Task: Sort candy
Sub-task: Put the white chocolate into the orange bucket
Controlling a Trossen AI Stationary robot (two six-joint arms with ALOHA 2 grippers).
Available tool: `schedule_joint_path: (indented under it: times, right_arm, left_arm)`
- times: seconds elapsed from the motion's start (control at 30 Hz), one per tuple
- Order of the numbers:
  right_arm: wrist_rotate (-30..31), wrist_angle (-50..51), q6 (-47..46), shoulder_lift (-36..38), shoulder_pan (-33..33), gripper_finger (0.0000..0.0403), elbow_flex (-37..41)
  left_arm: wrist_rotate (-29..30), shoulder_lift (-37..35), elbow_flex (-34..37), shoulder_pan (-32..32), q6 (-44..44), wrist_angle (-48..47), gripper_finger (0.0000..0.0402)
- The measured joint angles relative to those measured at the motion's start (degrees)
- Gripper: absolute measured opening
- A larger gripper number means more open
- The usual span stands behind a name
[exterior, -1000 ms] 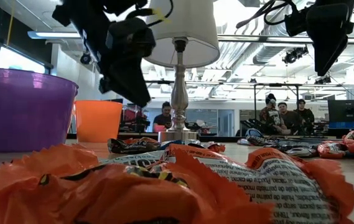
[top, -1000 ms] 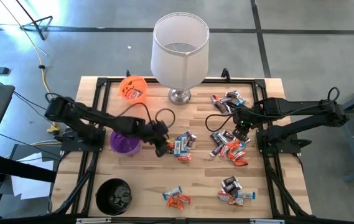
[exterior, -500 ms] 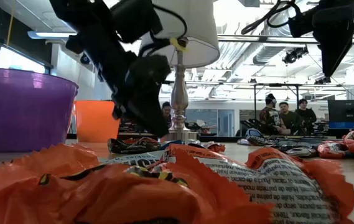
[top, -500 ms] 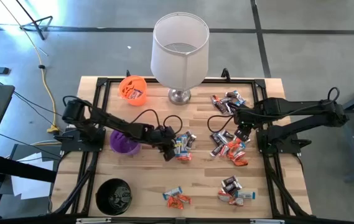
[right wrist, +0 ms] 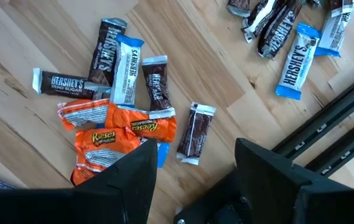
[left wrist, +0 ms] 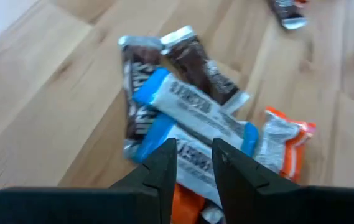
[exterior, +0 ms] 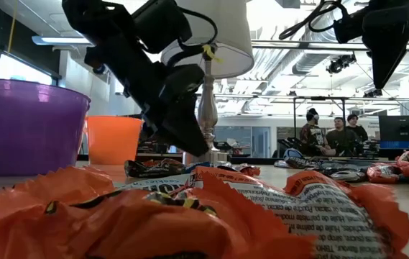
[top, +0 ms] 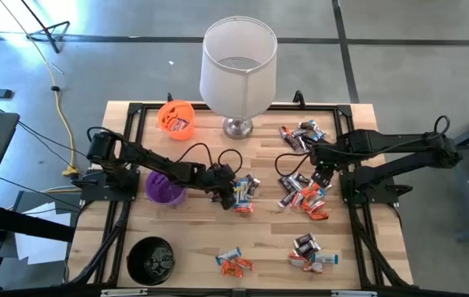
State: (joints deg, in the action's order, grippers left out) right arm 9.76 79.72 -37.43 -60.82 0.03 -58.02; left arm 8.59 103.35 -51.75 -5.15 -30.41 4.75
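The candy lies in loose heaps on the wooden table. My left gripper (top: 231, 196) is low over the left edge of the middle heap (top: 246, 190). Its fingers are open by a narrow gap (left wrist: 194, 163), and a silver-white-blue sweet (left wrist: 195, 109) lies just ahead of and under the tips. Brown sweets (left wrist: 140, 106) and an orange one (left wrist: 285, 140) lie beside it. My right gripper (top: 322, 175) hangs half open (right wrist: 195, 162) above the right heap (top: 304, 196), whose brown, blue-white and orange sweets (right wrist: 117, 118) lie flat on the wood. My left gripper comes slanting down from the table's left at the middle heap. Its own fingers hide their tips, so I cannot tell whether they touch the silver-white-blue sweet (left wrist: 192, 149).
A purple cup (top: 165, 188) stands just left of my left arm's wrist. An orange cup (top: 175, 117) is at the far left and a black cup (top: 152, 260) at the near left. A lamp (top: 238, 70) stands far centre. More candy lies far right (top: 300, 134) and near (top: 234, 262) (top: 311, 252).
My left gripper has moved from beside the purple cup toward the table's right and down, reaching the middle candy heap. My right arm has kept still. No sweet has visibly moved.
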Motion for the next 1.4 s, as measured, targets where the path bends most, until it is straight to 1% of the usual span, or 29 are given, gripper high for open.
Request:
schedule_joint_path:
  times: [0.23,0.53,0.6,0.67,0.77,0.83,1.0,1.1,1.2,1.33,1.4]
  right_arm:
    - [-2.8,0.0,0.0,0.0,0.0,0.0211,0.0]
    - [-2.9,-0.6,0.0,0.0,0.0,0.0211,0.0]
    - [-2.9,-0.8,0.0,0.0,0.0,0.0211,0.0]
    - [-2.9,-1.3,0.0,0.0,0.0,0.0211,0.0]
    - [-2.9,-1.8,0.0,0.0,0.0,0.0211,0.0]
    - [-2.9,-2.0,0.0,0.0,0.0,0.0211,0.0]
    - [-2.9,-2.7,0.0,0.0,0.0,0.0211,0.0]
    - [-2.9,-3.1,0.0,0.0,0.0,0.0211,0.0]
    - [-2.9,-3.3,0.0,0.0,0.0,0.0211,0.0]
    - [-2.9,-3.8,0.0,0.0,0.0,0.0211,0.0]
    - [-2.9,-4.3,0.0,0.0,0.0,0.0211,0.0]
  left_arm:
    - [-0.6,0.0,0.0,-0.2,7.7,-0.6,0.0090]
    - [-0.3,0.0,0.0,-0.3,20.1,-0.5,0.0090]
    - [-0.3,0.0,0.0,-0.5,20.6,-0.5,0.0090]
    - [-0.4,0.0,0.0,-0.5,16.7,-0.1,0.0090]
    - [-1.7,0.0,-0.6,-0.5,6.4,-0.6,0.0090]
    - [-3.0,0.0,-1.2,-0.5,2.4,-0.5,0.0090]
    - [-3.1,-0.1,-2.4,-0.6,-8.7,-0.3,0.0090]
    - [-2.9,-0.1,-2.4,-0.7,-15.2,-3.8,0.0090]
    - [-3.0,-0.1,-2.4,-0.5,-19.2,-6.3,0.0090]
    - [-3.5,-0.1,-2.4,0.0,-21.1,-6.5,0.0090]
    - [-3.4,-0.1,-2.4,0.3,-24.2,-8.2,0.0090]
